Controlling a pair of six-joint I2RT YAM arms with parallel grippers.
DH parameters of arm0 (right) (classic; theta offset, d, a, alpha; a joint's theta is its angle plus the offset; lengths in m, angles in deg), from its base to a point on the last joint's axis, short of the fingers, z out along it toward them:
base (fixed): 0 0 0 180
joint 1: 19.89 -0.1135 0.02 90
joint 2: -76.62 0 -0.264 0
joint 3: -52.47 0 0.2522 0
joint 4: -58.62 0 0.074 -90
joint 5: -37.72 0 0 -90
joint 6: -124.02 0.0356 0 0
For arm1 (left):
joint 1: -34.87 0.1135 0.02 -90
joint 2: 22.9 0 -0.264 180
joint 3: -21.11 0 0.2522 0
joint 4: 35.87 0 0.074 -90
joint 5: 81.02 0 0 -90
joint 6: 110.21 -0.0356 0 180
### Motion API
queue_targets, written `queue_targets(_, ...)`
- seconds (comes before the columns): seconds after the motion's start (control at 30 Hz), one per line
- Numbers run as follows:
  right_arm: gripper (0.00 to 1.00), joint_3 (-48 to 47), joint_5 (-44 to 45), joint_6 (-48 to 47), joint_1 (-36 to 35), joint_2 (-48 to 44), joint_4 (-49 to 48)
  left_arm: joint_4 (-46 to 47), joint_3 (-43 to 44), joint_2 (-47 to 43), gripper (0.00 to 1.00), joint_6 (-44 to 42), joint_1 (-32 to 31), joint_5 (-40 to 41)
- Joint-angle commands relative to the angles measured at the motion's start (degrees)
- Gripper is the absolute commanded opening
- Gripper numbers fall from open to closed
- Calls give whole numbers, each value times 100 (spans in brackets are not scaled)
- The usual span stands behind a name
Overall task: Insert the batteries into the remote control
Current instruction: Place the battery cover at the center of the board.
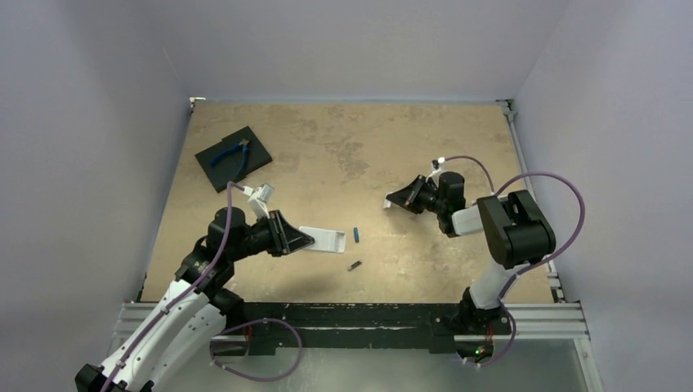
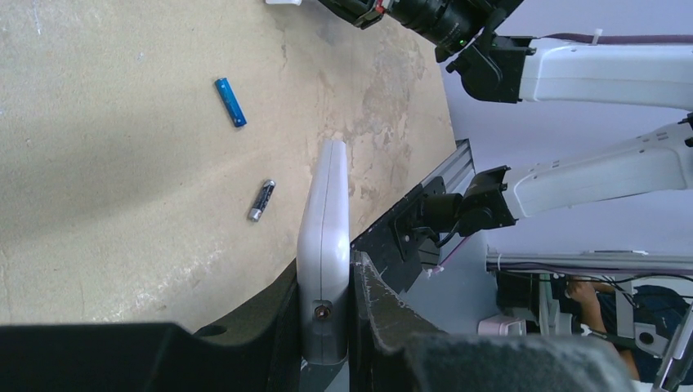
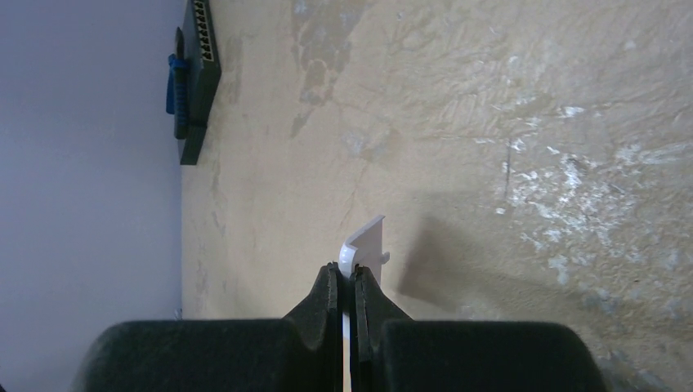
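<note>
On the mottled tan worktop (image 1: pixel 343 147) both slim cylindrical batteries, one blue (image 1: pixel 357 235) and one dark grey (image 1: pixel 354 266), lie loose, so we judge loading not yet begun. The left jaws are clamped on one end of the small white rectangular remote control (image 1: pixel 323 239). Its long axis points rightward, free end near the blue cell. The right jaws pinch a thin white plastic panel (image 3: pixel 365 245), probably its cover.

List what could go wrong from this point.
Both grippers are full: the left gripper clamps the remote and the right gripper pinches the white cover, so neither can take the loose blue battery or dark battery.
The remote is gripped at one end only; pushing a battery in may tilt it.
</note>
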Motion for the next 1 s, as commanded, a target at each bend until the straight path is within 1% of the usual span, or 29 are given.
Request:
queue_targets(0.0, 0, -251, -71, 105, 49, 264, -512, 235, 144, -24, 0, -19, 39, -102)
queue_targets(0.13, 0, -281, -35, 114, 70, 367, -481, 219, 141, -24, 0, -11, 39, -99)
queue_targets(0.17, 2, -289, 7, 95, 69, 369, -430, 216, 141, -17, 0, -15, 39, -97)
queue_targets(0.33, 12, -312, 200, -22, 77, 393, -128, 281, 137, 45, 0, -2, 39, -105)
queue_targets(0.5, 19, -348, 298, -91, 77, 426, 106, 278, 138, 64, 0, -16, 39, -123)
queue_targets(0.6, 26, -371, 399, -185, 89, 393, 292, 266, 134, 51, 0, -16, 39, -129)
queue_targets(0.83, 39, -394, 528, -298, 85, 231, 631, 225, 124, -1, 0, -22, 39, -124)
queue_targets(0.97, 47, -459, 745, -536, 90, -20, 1100, 195, 117, -34, 0, -42, 39, -114)
